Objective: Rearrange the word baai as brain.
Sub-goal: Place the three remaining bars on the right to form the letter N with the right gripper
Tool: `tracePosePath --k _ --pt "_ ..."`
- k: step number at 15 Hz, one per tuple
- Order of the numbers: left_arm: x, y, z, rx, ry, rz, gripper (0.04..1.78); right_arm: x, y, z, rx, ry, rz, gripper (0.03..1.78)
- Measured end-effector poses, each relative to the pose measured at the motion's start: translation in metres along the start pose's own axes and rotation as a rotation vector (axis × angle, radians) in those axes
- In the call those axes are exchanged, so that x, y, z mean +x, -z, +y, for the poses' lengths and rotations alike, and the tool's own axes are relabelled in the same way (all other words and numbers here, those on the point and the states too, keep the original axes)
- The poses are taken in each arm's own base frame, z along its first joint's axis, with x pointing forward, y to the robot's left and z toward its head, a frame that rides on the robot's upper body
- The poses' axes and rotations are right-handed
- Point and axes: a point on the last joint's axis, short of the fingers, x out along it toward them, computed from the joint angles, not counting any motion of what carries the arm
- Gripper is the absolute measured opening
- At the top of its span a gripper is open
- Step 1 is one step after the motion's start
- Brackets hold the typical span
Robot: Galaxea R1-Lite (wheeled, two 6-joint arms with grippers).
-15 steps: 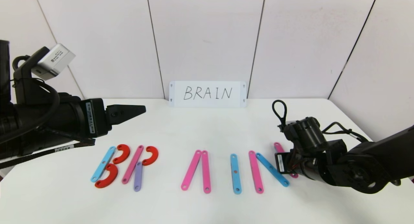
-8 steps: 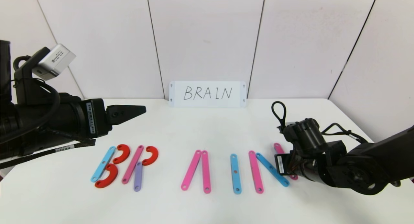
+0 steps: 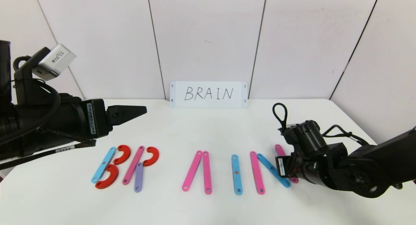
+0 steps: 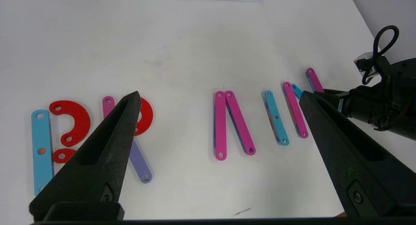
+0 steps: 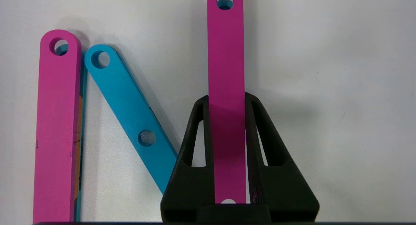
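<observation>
- Bench (image 3: pixel 208 127): plastic letters (image 3: pixel 195 169) lay in a row along the near edge, reading B, R, A, I, N, matching the card (image 3: pixel 208 94) at the far edge.
- Left tool (image 3: pixel 125 114): spread open, empty, hovering above B, apparently idle.
- Right tool (image 5: pixel 227 153): clamped on the last pink strip (image 5: pixel 226 72), probably aligning N's right leg.

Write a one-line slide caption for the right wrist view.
Right gripper shut on the flat pink plastic strip, beside the slanted blue strip and another pink strip, forming N.
</observation>
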Motion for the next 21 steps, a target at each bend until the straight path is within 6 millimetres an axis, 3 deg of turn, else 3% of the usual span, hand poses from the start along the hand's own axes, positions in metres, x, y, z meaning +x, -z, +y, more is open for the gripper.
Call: tracePosePath --k 9,12,14,18,21 --pt "0.0 0.0 0.0 0.001 0.001 0.0 1.7 0.001 0.002 0.0 -0.004 0.005 0.004 0.3" --pt "0.0 0.0 0.0 0.001 0.002 0.0 1.7 0.001 0.003 0.0 -0.005 0.009 0.008 0.41" --pt "0.0 0.0 0.0 0.001 0.002 0.0 1.7 0.001 0.003 0.0 -0.005 0.012 0.007 0.59" --pt "0.0 0.0 0.0 0.001 0.001 0.001 1.7 0.001 0.0 -0.001 0.002 0.015 -0.004 1.25" --pt "0.0 0.001 -0.001 0.002 0.003 0.003 1.7 0.003 -0.014 -0.01 0.055 0.029 -0.099 1.6"
